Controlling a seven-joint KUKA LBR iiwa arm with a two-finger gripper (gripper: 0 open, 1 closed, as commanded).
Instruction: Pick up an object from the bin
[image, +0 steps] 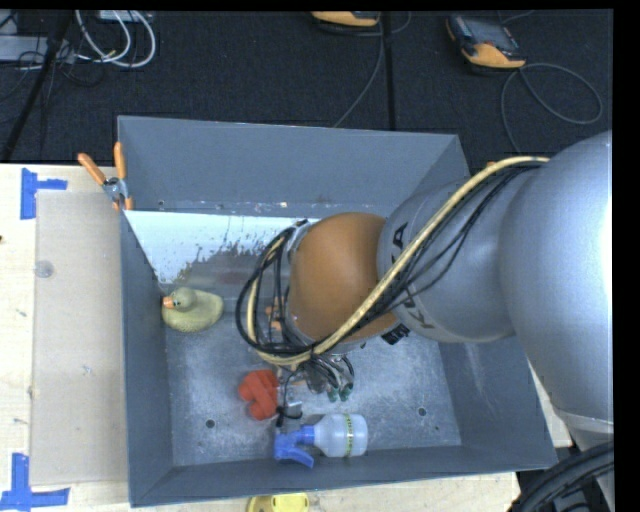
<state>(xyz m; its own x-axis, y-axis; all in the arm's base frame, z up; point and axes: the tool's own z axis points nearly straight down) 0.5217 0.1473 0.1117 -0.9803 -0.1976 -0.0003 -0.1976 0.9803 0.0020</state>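
My gripper (312, 385) hangs low near the front of the bin, mostly hidden under the arm's orange cover. Its tip sits just right of a small red lumpy thing (258, 393) on the floor and just above a small white spray bottle (335, 437), which lies on its side with its blue nozzle pointing left. I cannot tell whether the gripper touches either of them.
A pale yellow rubber duck (192, 309) sits by the left wall, well apart from the gripper. The arm and its cables cover the middle and right of the bin.
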